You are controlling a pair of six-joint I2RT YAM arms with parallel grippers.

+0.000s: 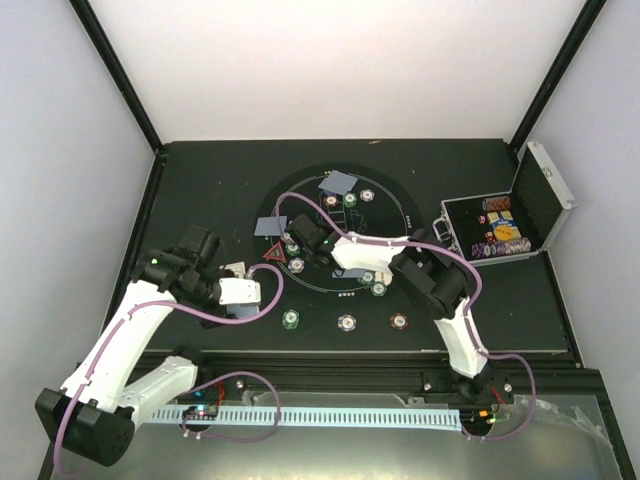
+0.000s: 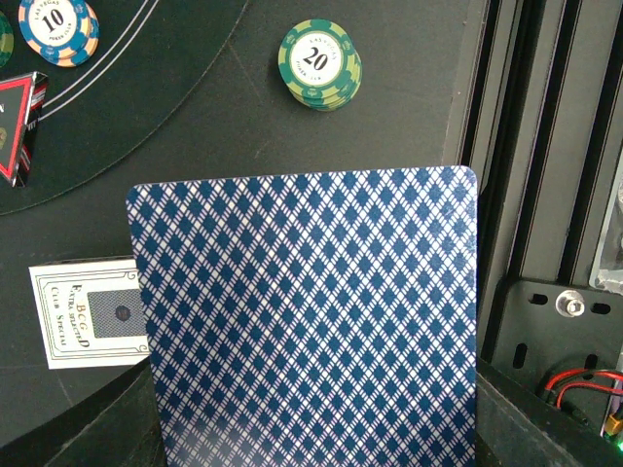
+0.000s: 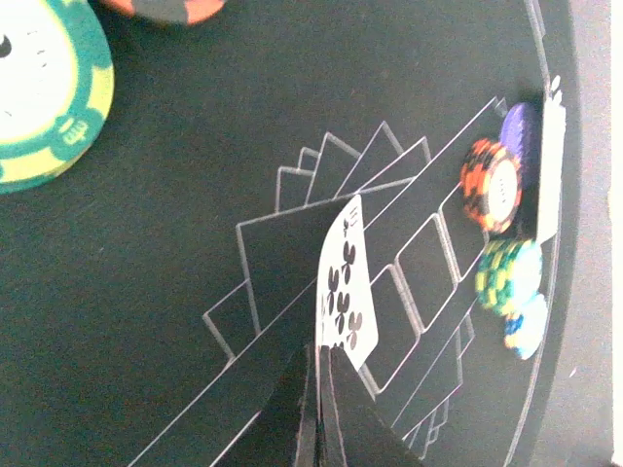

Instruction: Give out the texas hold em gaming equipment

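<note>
My left gripper [image 1: 238, 272] is shut on a blue diamond-backed playing card [image 2: 307, 321] that fills most of the left wrist view and hides the fingertips. It hovers at the mat's left edge beside the red triangle marker [image 1: 273, 252]. My right gripper [image 3: 321, 389] is shut on a clubs card [image 3: 346, 287], held edge-on above the white card outlines at the centre of the mat [image 1: 305, 240]. More cards lie at the mat's far side [image 1: 338, 182] and left [image 1: 270, 226]. Chip stacks ring the mat, such as a green one [image 1: 290, 320].
The open silver case [image 1: 510, 225] with chips stands at the right. A white printed card or box [image 2: 88, 313] lies left of my held card. A green 20 chip [image 2: 319, 64] and a 10 chip [image 2: 58, 27] lie beyond it. Several chips [image 3: 492, 185] sit right of my right gripper.
</note>
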